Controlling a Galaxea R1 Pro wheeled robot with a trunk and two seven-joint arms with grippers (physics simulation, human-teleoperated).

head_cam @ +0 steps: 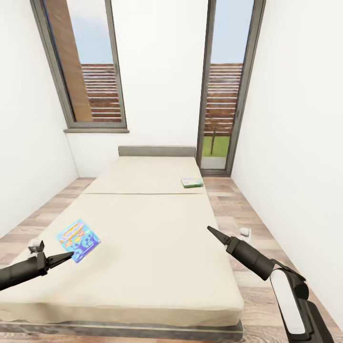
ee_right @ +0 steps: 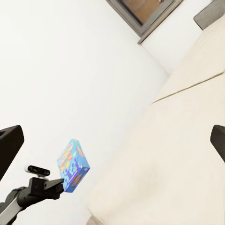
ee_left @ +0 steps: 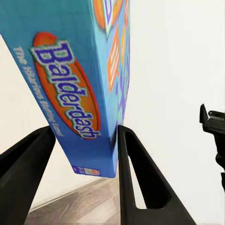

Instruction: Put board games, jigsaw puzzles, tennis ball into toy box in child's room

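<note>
Since the bed [head_cam: 152, 224] takes up most of the narrow room, with white walls close on both sides and only strips of wood floor [head_cam: 247, 214] beside it, room for swinging the arms is mainly above the mattress. Its top is flat, broad and probably soft, so a box should lie steady there, though the near edge drops off just in front of the robot.

Up near the headboard, by the right edge, lies the green box [head_cam: 192, 182], flat and well apart from both arms. It looks light and stiff; a long edge overhanging nothing leaves little to pinch, so sliding it toward the bed's side may help.

Lifted above the bed's left part, the Balderdash box [ee_left: 79, 79] is clamped at one corner by the left gripper [head_cam: 61, 258], its fingers [ee_left: 136, 178] pressed on the two faces. Being rigid printed card, smooth and probably slippery, and held so near its edge, it may pivot or slip if swung fast.

Over the bed's right edge hovers the right gripper [head_cam: 212, 231], empty, its jaws wide in the wrist view.
</note>
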